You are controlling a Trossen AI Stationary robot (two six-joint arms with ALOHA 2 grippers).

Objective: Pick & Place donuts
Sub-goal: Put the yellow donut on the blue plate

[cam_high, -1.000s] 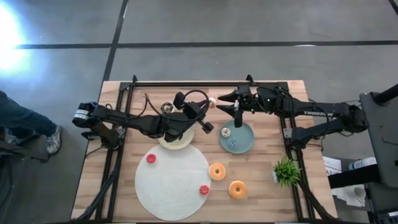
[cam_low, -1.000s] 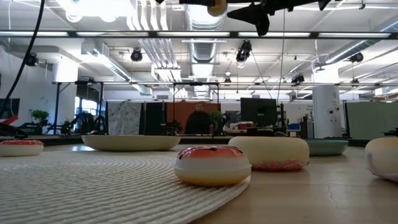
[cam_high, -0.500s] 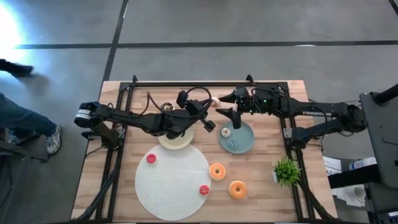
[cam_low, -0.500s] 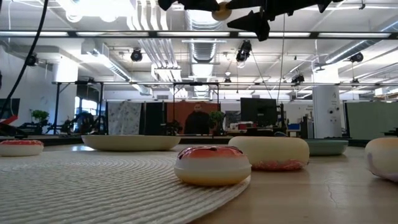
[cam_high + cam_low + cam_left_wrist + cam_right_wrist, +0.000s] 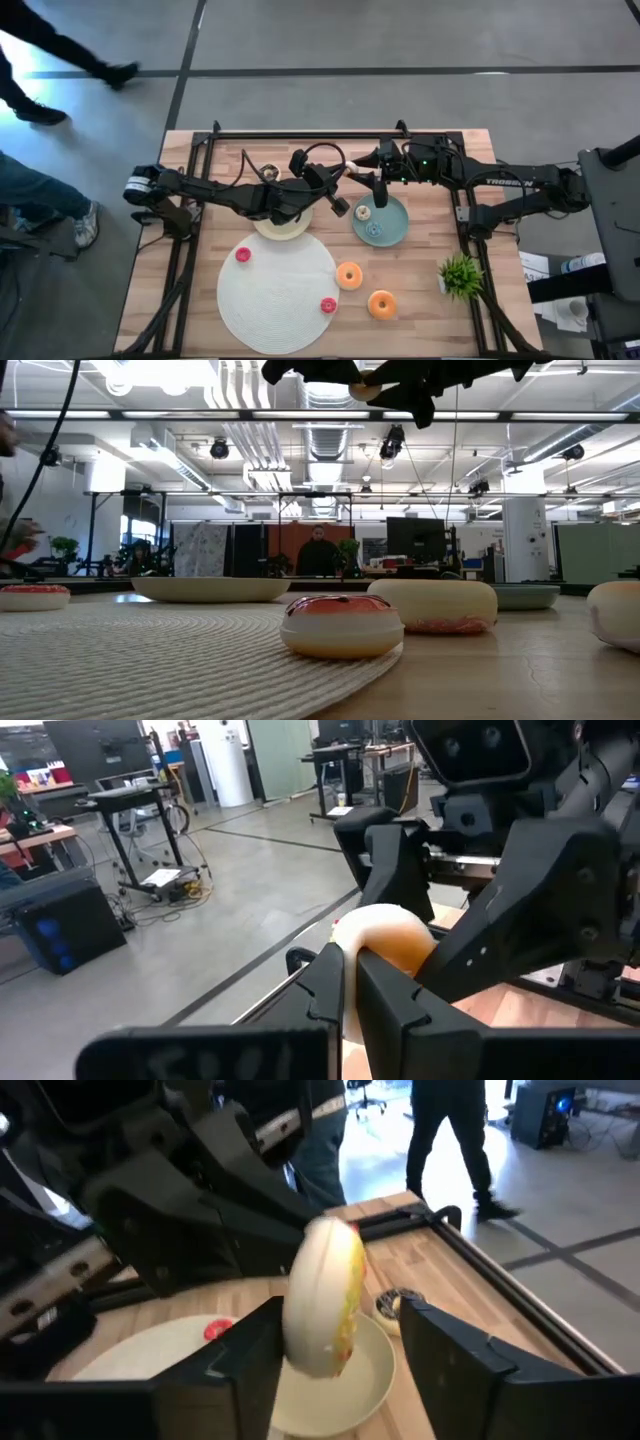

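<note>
A pale donut with orange-yellow icing (image 5: 352,166) (image 5: 320,1295) hangs in mid-air above the table's far middle, standing on edge. My left gripper (image 5: 343,170) (image 5: 352,985) reaches in from the left and is shut on it. My right gripper (image 5: 366,172) (image 5: 335,1360) comes from the right and is about half open, one finger on each side of the donut. I cannot tell whether they touch it. Other donuts lie flat: two on the teal plate (image 5: 395,228), two red ones (image 5: 243,255) on the white mat, two orange ones (image 5: 349,275) on the wood. My left gripper pinches the donut's rim (image 5: 372,952) between its two fingers. It comes at it roughly level from the table's left. The donut is lifted clear of the table and stands on edge, its faces turned toward the right gripper's two fingers.
A beige plate (image 5: 283,225) sits under the left arm, with the white round mat (image 5: 278,290) nearer. A small green plant (image 5: 460,272) stands near the right edge. A small ring (image 5: 267,173) lies at the far left. A person walks on the floor beyond the table (image 5: 60,45).
My left gripper has carried the donut a little toward the table's right and slightly down, into the gap between the right gripper's open fingers. The right gripper has stayed nearly still. A person has walked across the floor beyond the far left corner.
</note>
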